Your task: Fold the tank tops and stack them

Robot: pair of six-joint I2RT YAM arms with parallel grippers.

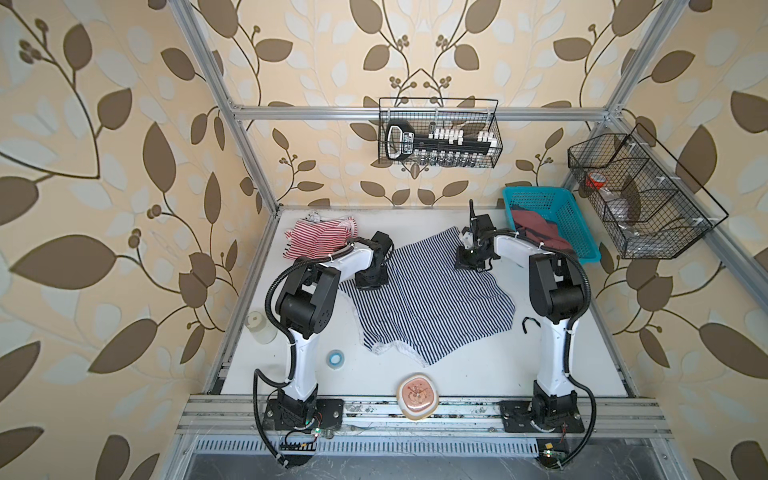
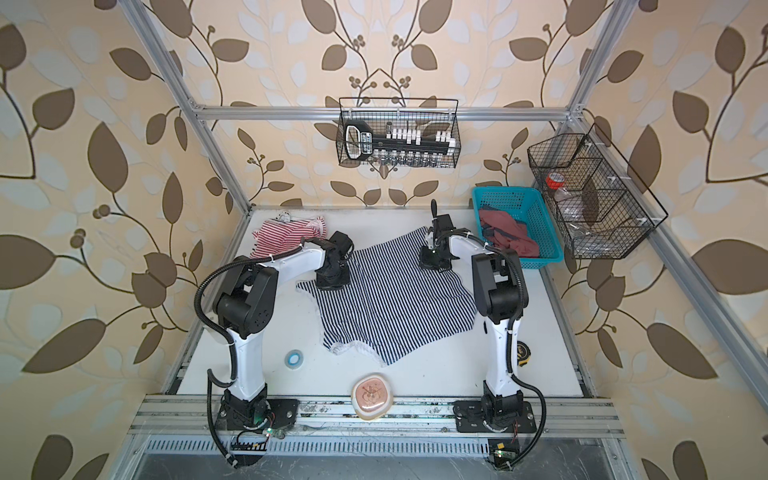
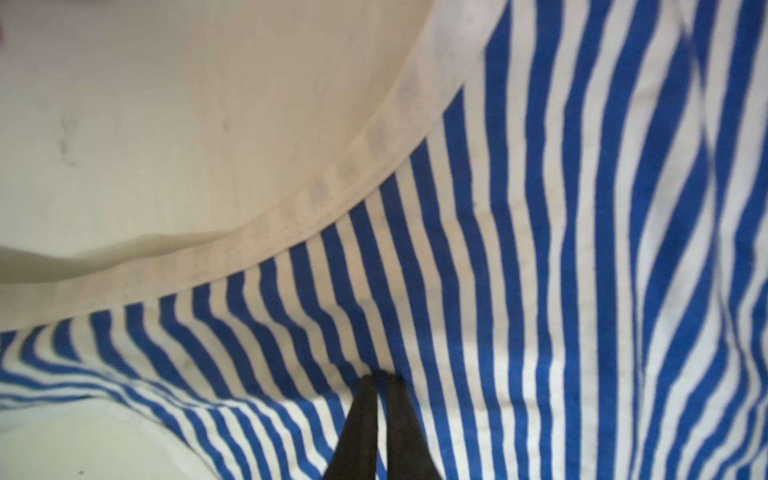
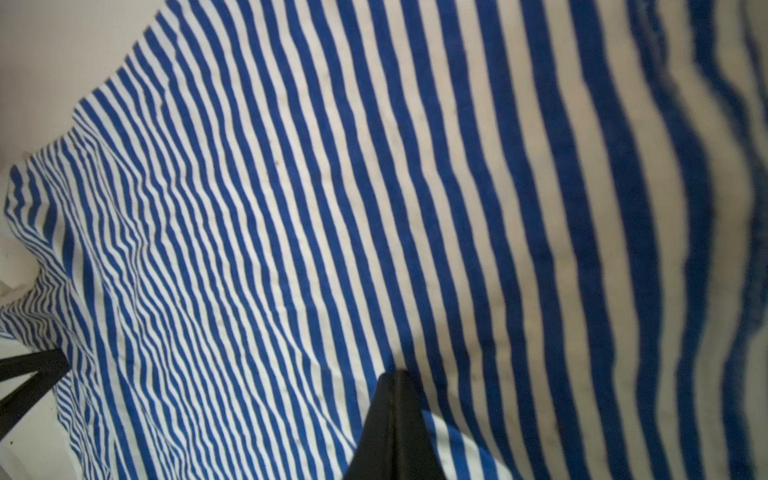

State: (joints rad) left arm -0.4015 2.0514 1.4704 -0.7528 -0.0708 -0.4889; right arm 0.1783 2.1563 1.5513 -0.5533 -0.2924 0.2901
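While both my arms lean in over the white worktop (image 1: 457,374), a clear lidded jar (image 1: 260,328) stands at its left edge. At the far left corner the red-and-white tank top (image 1: 320,239) lies in a loose bunch, and my left forearm crosses over its near side. Closer to the front edge, a small blue tape roll (image 1: 335,358) lies flat beside my left arm.

My left claw (image 3: 380,376) is down on the left side of the navy-and-white tank top (image 1: 428,299), close to its white trim (image 3: 332,195). In the left wrist view my two dark fingers stand almost together with a thin slit between them. Their tips are against the stripes, and I cannot tell whether any cloth is pinched there.

That top lies spread out and unfolded across the middle of the worktop, set askew, with one point toward the front edge. A pinkish dish (image 1: 417,397) sits at the middle of the front edge.

My right claw (image 4: 397,374) is at the top's far right corner. Its fingers are pressed fully together with their tips on the cloth, but I cannot tell whether a fold is caught between them. A yellow-and-black tape measure (image 2: 524,353) shows just behind my right arm, near the right edge. At the far right corner a teal basket (image 1: 536,190) holds dark red clothing (image 1: 536,232).
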